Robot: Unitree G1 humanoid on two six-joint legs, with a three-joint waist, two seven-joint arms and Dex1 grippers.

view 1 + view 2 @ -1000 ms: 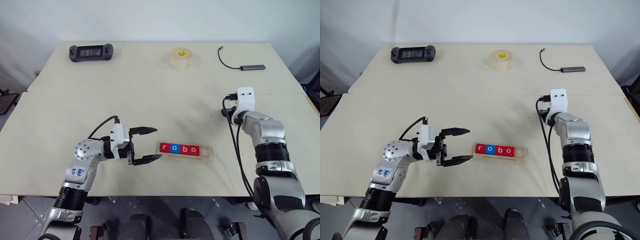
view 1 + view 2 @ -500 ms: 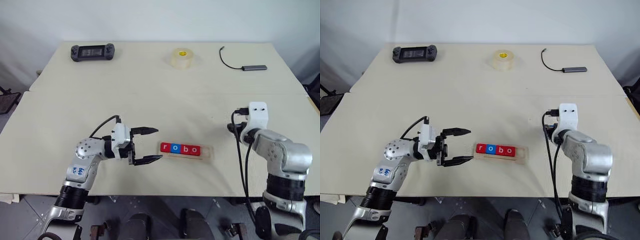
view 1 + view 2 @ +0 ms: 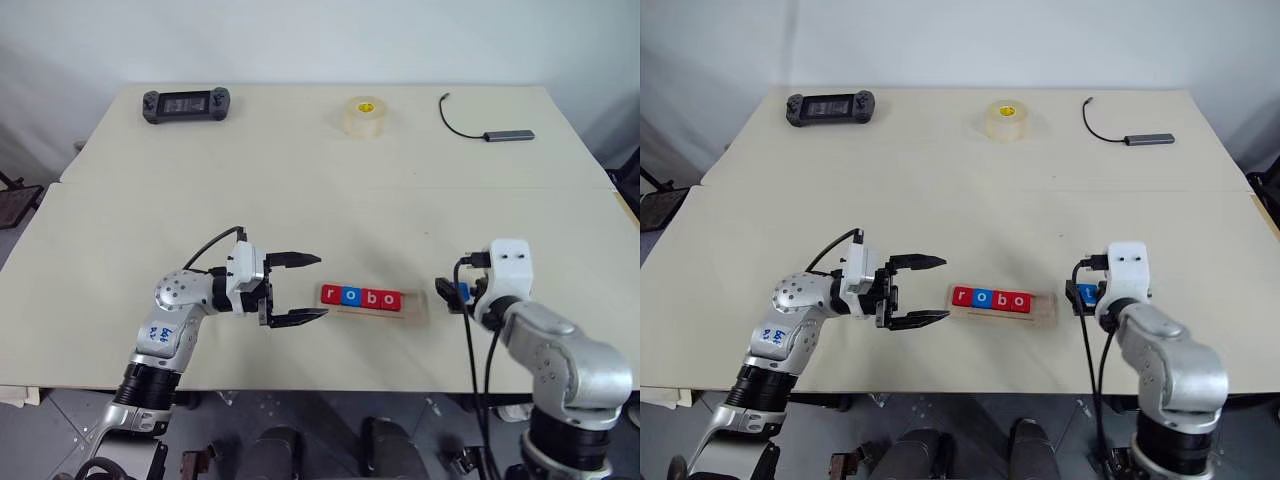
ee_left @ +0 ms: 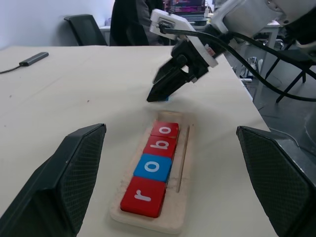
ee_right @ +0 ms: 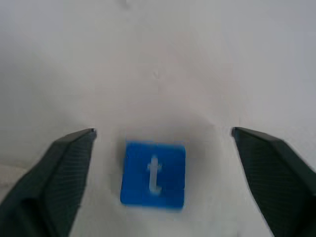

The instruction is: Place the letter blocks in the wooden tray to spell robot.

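The right gripper [image 5: 160, 148] is held spread over the flat blue square "t" tile [image 5: 153, 174], lying at three o'clock of the pale-wood tray [image 3: 415, 307]; the left gripper [image 3: 305, 288] is spread too

Office or lab (black chairs [image 4: 88, 24], pale worktable [image 3: 300, 180]).

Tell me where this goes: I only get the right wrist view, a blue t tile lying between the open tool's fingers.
Observer: The t tile lies just right of a wooden tray whose right-end slot is free.
Operator: Anything in it?
Observer: Four tiles reading r, o, b, o.
Operator: And the other arm?
Observer: The left tool hangs open by the tray's left end.
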